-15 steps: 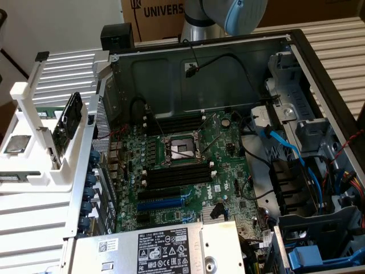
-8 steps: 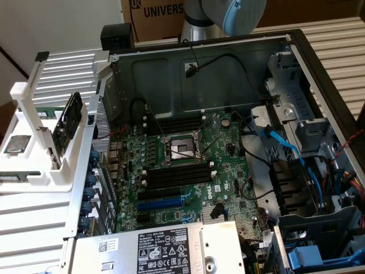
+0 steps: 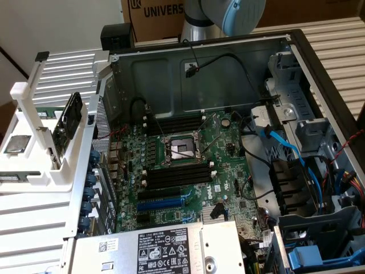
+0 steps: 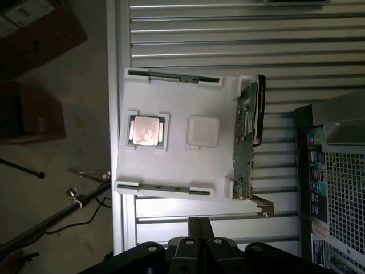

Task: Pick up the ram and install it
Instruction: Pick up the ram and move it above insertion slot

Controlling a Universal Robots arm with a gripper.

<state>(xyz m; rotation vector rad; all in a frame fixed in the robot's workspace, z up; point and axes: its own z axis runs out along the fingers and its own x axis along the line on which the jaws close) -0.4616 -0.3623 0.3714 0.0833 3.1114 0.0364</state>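
Slatted table (image 4: 228, 34) | white tray (image 4: 177, 165) holds ram (image 4: 174, 76) | cardboard boxes (image 4: 34, 28) on floor (image 4: 57, 188)

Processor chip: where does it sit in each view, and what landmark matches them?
Exterior view: the chip lies on the white tray at the exterior view's left, outside the case.
Wrist view: the chip sits in a tray pocket, beside an empty pocket.
Shared landmark: the upright card on the tray's edge.

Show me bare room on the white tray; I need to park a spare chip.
The square pocket between the processor chip and the upright card looks empty. Both long edges of the white tray are taken: one ram stick here, another opposite. The slatted table beyond the tray is bare; the computer case is crowded.
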